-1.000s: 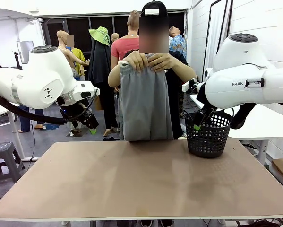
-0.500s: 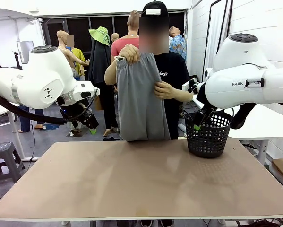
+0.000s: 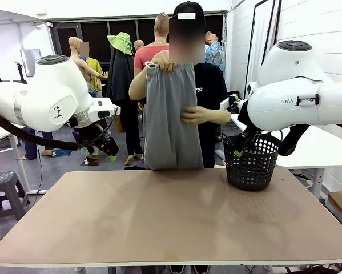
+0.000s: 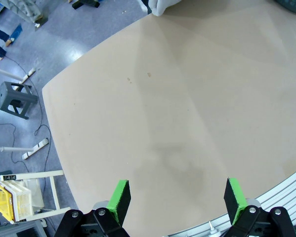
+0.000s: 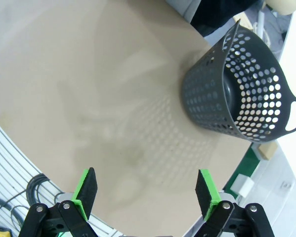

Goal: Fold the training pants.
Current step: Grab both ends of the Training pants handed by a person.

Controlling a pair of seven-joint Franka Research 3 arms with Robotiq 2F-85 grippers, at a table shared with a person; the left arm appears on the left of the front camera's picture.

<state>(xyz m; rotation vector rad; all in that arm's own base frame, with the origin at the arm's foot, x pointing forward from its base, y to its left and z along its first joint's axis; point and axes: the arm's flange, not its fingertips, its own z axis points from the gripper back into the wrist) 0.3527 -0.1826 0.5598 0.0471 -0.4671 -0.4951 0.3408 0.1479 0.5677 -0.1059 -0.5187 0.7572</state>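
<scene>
Across the table a person holds up the light grey training pants (image 3: pixel 169 128), which hang down to the table's far edge. One hand grips the waistband at the top and the other presses the cloth at mid height. My left gripper (image 3: pixel 109 153) hangs off the table's left far corner, well apart from the pants. In the left wrist view it (image 4: pixel 177 195) stands open over bare tabletop. My right gripper (image 3: pixel 239 149) hovers beside the basket, and the right wrist view shows it (image 5: pixel 147 191) open and empty too.
A black mesh basket (image 3: pixel 252 162) stands at the table's far right (image 5: pixel 241 94). The tan tabletop (image 3: pixel 171 217) lies bare in front of it. A grey stool (image 3: pixel 5 188) sits on the floor to the left.
The person's hands, both at the waistband before, have parted: one stays on top, the other has slid down to mid height. Neither arm has moved.
</scene>
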